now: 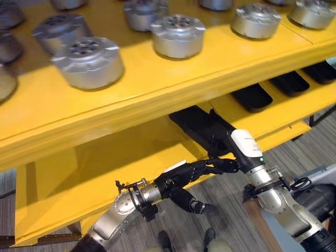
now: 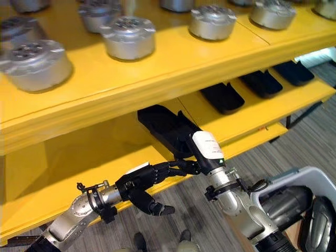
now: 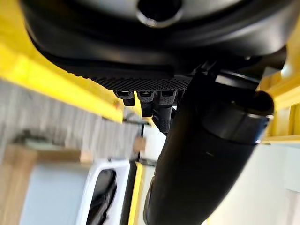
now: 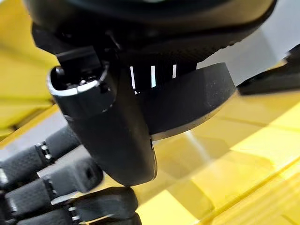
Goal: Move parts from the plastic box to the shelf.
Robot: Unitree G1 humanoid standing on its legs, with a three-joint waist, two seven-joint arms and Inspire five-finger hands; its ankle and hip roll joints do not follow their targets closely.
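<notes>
A long black part (image 1: pixel 198 123) is held over the yellow shelf's lower level (image 1: pixel 131 157), its near end at the shelf's front edge. My right hand (image 1: pixel 243 144), with its white cover, grips that near end; in the right wrist view the thumb (image 4: pixel 117 140) and fingers are clamped on the black part (image 4: pixel 197 98). My left hand (image 1: pixel 181 181) hangs just before the shelf edge, open. Its straight fingers (image 4: pixel 33 187) reach to just under the right hand, thumb hanging down. The plastic box (image 2: pixel 310 176) with more black parts (image 2: pixel 315 220) stands at the lower right.
Several other black parts (image 1: pixel 253 97) lie in a row further right on the lower level. Several round silver metal parts (image 1: pixel 89 62) stand on the upper level (image 1: pixel 157 89), which overhangs the lower one. Grey carpet (image 1: pixel 231 210) lies below.
</notes>
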